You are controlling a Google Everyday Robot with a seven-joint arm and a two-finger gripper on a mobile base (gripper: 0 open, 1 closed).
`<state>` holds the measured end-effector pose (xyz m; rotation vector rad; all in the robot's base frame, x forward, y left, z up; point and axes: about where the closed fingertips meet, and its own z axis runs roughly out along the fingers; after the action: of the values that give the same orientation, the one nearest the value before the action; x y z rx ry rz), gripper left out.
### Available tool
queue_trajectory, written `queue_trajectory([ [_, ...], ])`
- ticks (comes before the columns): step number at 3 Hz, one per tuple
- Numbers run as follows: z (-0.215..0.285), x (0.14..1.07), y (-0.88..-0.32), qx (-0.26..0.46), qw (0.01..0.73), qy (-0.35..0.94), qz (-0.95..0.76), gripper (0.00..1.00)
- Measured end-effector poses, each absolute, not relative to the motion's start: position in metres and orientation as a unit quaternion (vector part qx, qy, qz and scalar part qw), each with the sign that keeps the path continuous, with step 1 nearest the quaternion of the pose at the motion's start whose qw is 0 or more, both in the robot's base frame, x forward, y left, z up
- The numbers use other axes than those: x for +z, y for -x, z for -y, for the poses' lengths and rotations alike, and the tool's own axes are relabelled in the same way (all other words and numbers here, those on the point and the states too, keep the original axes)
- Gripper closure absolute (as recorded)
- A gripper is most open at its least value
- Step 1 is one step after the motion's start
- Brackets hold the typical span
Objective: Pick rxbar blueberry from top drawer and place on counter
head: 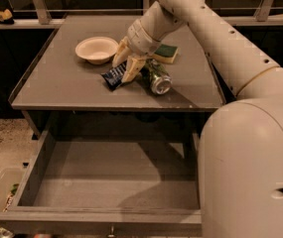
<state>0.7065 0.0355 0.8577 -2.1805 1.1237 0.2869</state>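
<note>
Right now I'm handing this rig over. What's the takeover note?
The gripper is low over the flat grey counter, fingers just starting to open, tips at the bar. I cannot tell if they touch it.
The dark navy-blue rxbar blueberry wrapper lies on the counter between the pale round bowl and the tipped metal can.
The wide shallow grey top drawer is pulled open, with nothing visible inside.
Done: the bar is out and on the counter.
Left: probably only lifting the gripper clear.
</note>
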Motion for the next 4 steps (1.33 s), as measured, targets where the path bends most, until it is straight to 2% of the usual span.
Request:
queue_trajectory([
  [1,-0.0356,0.8597,-0.7099,0.109,0.333,0.833,-0.429,0.82],
  [4,-0.0357,0.8596,-0.7099,0.109,0.333,0.833,-0.429,0.12],
])
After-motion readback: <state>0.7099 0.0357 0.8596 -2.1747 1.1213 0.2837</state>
